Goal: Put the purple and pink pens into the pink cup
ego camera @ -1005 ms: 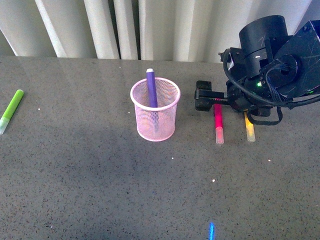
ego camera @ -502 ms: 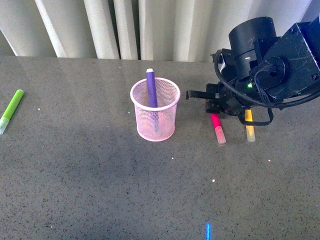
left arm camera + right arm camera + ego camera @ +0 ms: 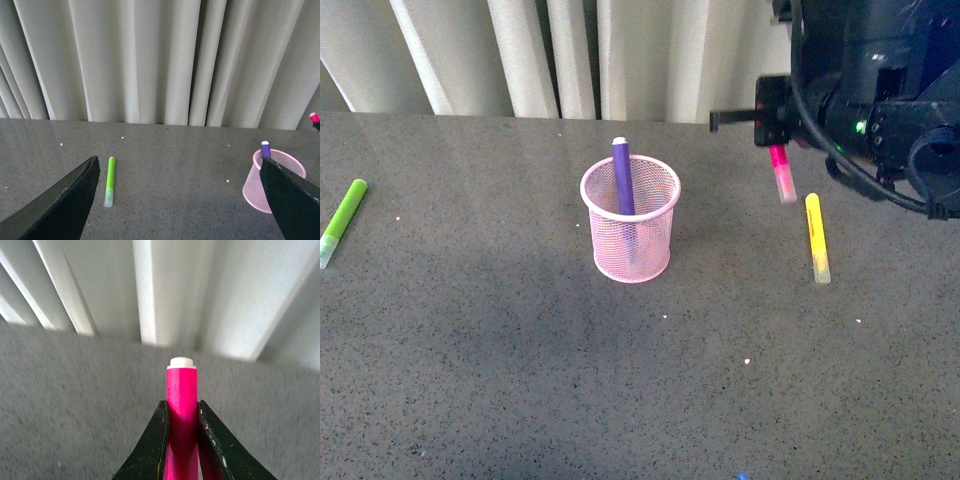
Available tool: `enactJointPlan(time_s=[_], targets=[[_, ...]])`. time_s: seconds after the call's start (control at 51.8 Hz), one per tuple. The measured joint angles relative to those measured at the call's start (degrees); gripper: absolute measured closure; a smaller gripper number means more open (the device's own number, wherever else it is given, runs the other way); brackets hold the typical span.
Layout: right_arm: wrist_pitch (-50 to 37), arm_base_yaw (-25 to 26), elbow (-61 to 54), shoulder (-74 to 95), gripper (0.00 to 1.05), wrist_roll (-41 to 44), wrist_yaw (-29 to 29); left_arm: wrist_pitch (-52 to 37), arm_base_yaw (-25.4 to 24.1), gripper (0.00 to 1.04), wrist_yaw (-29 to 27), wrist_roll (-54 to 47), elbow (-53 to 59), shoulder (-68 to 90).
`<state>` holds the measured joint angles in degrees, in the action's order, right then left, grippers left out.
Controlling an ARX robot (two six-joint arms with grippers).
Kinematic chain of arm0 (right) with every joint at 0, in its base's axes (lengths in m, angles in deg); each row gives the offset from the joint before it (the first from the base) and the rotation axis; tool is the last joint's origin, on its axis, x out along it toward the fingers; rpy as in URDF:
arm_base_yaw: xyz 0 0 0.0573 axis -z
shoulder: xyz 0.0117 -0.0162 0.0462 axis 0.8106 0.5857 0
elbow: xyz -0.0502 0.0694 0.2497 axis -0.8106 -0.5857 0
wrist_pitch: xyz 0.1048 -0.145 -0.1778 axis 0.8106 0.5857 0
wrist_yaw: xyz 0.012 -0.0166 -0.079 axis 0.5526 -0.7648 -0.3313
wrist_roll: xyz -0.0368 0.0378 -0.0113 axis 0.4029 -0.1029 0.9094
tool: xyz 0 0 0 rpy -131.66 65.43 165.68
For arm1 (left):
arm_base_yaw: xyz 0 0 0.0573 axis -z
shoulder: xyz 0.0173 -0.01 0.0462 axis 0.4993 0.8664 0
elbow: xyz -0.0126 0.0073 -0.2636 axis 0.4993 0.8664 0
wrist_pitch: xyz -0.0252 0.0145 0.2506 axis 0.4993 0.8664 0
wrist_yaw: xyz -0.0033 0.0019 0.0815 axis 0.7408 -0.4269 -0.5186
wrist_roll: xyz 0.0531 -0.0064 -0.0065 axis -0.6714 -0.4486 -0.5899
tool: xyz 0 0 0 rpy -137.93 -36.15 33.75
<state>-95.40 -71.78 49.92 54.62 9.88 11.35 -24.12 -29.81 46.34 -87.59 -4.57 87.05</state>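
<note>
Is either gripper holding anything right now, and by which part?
The right gripper holds the pink pen, pinched across its magenta body. The left gripper is open and empty.

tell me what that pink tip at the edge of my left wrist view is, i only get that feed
Observer: It is the pink pen. The right wrist view shows it clamped between the right arm's jaws.
Operator: is it over the cup yet
Observer: No. In the front view it hangs cap down, off to the right of the pink cup and apart from it.
Operator: anything else near it i should know about
Observer: Yes, a yellow marker lies flat just right of the pen, outside your frame.
</note>
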Motion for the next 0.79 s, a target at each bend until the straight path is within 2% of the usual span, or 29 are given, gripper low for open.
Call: enactJointPlan(time_s=[0.135,0.328,0.502,0.792], targets=[[-9.11,-2.97,-1.49,-2.67,0.93,5.70,1.29,0.00,0.00,0.07,0.00,0.00,0.00,0.00],[-16.85,-9.84,-1.60,-2.40,0.93,10.51,4.11,0.00,0.00,0.07,0.00,0.00,0.00,0.00],[-19.87,-13.92,-0.92,-0.66,0.93,10.69,4.81,0.00,0.00,0.07,0.00,0.00,0.00,0.00],[-19.50,-15.96,0.90,2.27,0.93,8.92,4.22,0.00,0.00,0.07,0.00,0.00,0.00,0.00]])
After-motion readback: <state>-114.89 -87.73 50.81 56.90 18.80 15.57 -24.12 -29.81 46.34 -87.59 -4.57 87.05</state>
